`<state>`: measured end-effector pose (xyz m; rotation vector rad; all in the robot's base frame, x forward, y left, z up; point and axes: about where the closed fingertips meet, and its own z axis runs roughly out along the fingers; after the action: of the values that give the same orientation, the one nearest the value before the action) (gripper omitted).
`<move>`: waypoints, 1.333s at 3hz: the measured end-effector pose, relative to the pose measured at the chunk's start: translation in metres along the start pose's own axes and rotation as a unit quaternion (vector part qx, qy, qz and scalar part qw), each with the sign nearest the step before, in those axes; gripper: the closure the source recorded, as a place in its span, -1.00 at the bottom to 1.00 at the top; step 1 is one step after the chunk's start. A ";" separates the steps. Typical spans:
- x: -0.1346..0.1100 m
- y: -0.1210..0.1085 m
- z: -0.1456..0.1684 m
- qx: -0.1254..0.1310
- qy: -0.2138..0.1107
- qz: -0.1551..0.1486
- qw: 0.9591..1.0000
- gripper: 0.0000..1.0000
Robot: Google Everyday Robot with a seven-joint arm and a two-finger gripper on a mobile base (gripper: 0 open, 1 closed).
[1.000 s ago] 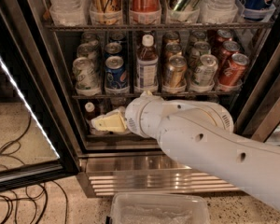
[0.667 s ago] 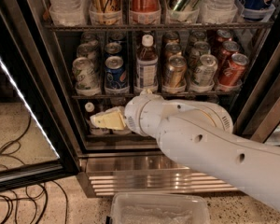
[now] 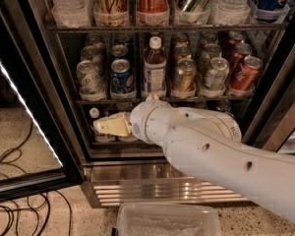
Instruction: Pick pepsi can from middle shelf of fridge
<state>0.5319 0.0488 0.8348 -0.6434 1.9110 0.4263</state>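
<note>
The pepsi can (image 3: 122,77) is blue with a silver top. It stands at the front of the middle shelf (image 3: 162,101), second from the left, in a clear cup holder. The fridge (image 3: 162,173) is open, and its glass door (image 3: 19,132) is swung out to the left. My gripper (image 3: 107,127), pale yellow at the end of the white arm, points left. It is below the middle shelf's rail, at the level of the lower shelf, just under and slightly left of the pepsi can. It holds nothing that I can see.
A pale green-white can (image 3: 90,77) stands left of the pepsi can; a brown bottle (image 3: 154,68), a gold-brown can (image 3: 185,75), a silver can (image 3: 216,73) and a red can (image 3: 246,73) stand to its right. A small bottle (image 3: 94,114) is by the gripper. A clear bin (image 3: 167,220) and cables (image 3: 10,181) are on the floor.
My gripper has edged slightly left under the middle shelf. The cans and bottles have not moved.
</note>
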 end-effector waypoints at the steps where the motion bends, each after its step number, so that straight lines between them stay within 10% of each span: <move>1: 0.004 -0.009 -0.001 0.014 -0.023 0.021 0.999 -1.00; 4: 0.005 0.007 0.021 0.024 -0.058 0.017 0.998 -1.00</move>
<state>0.5410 0.0652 0.8219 -0.5441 1.8185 0.4276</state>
